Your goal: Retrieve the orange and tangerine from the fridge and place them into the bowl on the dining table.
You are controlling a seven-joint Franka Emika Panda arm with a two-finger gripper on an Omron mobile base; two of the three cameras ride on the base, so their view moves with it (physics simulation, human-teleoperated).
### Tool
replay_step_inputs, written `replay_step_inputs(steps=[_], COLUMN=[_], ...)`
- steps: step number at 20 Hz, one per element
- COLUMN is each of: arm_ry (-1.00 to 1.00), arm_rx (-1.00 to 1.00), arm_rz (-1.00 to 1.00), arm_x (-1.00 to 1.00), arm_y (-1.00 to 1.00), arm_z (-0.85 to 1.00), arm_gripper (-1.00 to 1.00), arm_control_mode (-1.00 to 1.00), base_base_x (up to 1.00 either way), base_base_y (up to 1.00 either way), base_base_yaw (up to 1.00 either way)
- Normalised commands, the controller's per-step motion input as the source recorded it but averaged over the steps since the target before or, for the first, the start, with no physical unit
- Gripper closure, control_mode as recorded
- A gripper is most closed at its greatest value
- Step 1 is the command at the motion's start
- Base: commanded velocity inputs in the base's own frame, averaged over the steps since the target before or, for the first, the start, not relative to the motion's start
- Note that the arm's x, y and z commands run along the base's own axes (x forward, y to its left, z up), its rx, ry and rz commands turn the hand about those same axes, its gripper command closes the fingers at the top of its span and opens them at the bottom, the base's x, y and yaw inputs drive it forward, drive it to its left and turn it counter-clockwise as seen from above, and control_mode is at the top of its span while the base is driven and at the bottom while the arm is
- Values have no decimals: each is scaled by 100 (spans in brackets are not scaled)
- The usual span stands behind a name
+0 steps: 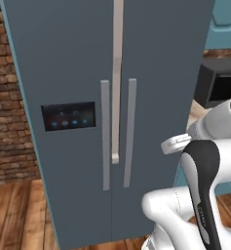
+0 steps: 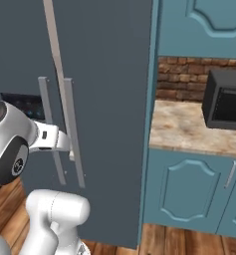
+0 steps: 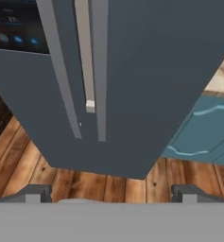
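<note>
The slate-grey fridge (image 1: 73, 73) stands right in front of me with both doors shut. Its two long grey handles (image 1: 105, 134) run side by side down the middle, and a black panel with blue lights (image 1: 68, 116) sits on the left door. My gripper (image 2: 64, 144) hovers well back from the handles. In the hand view the gripper (image 3: 111, 194) is open, its fingertips (image 3: 35, 193) wide apart with nothing between them, and the fridge (image 3: 146, 71) fills the space ahead. The orange, tangerine, bowl and dining table are out of view.
Teal base cabinets (image 2: 189, 194) with a beige marbled counter (image 2: 184, 127) adjoin the fridge on the right, carrying a black microwave (image 2: 226, 99). A brick wall (image 1: 5, 97) stands to the fridge's left. Wooden floor (image 3: 33, 165) lies below.
</note>
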Motion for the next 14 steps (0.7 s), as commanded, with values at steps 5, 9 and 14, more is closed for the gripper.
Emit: replay_step_inputs(steps=[5, 9, 14], arm_ry=[0, 0, 0], arm_rx=[0, 0, 0], arm_rz=[0, 0, 0], arm_x=[0, 0, 0], arm_y=[0, 0, 0], arm_z=[0, 0, 0], arm_gripper=[-100, -100, -100], arm_control_mode=[100, 100, 100], base_base_x=[-34, -28, -31], base_base_y=[35, 39, 19], base_base_yaw=[0, 0, 0])
